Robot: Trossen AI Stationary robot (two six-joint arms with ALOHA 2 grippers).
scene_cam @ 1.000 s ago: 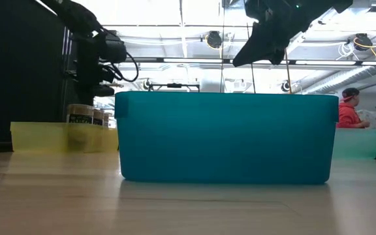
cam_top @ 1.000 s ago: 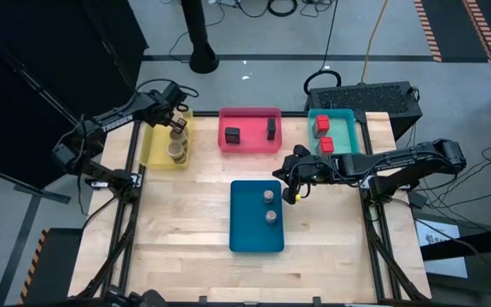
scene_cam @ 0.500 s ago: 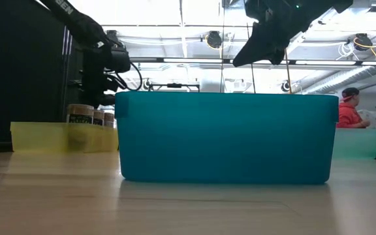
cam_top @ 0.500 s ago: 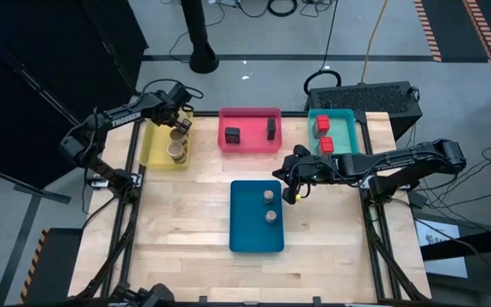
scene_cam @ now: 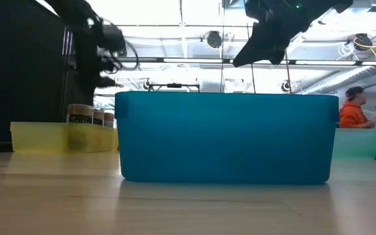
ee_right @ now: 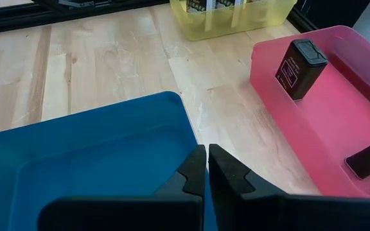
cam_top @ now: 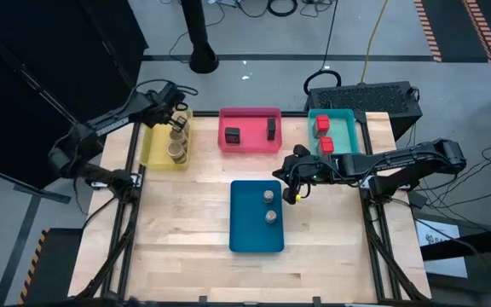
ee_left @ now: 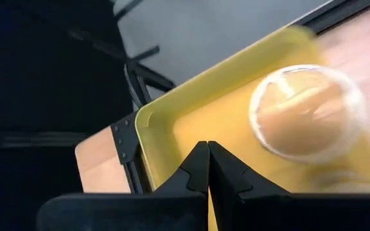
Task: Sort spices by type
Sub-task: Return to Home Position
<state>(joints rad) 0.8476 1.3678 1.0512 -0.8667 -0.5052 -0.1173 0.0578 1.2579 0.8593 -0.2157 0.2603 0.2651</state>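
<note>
**While both hands are hanging empty, the spices are sitting sorted in their trays**

With its fingers pressed together on nothing, the left hand (cam_top: 175, 106) is hovering over the far end of the yellow tray (cam_top: 152, 155). The right hand (cam_top: 294, 177), closed and empty as well, is hanging just beside the blue tray (cam_top: 250, 237).

Tan jars (cam_top: 176, 152) are standing in the yellow tray, dark boxes (cam_top: 233, 135) in the pink tray (cam_top: 250, 112), red boxes (cam_top: 322, 126) in the green tray (cam_top: 354, 128), and grey round jars (cam_top: 268, 197) in the blue one.

I am guessing all are light and rigid. The jars' smooth round sides are probably calling for a grip across the body, and the boxes for one across flat faces.

The left hand is covering part of the yellow tray, so I am not getting a firm jar count. From the level of the worktop (cam_top: 186, 222), the blue wall is hiding the grey jars.
</note>
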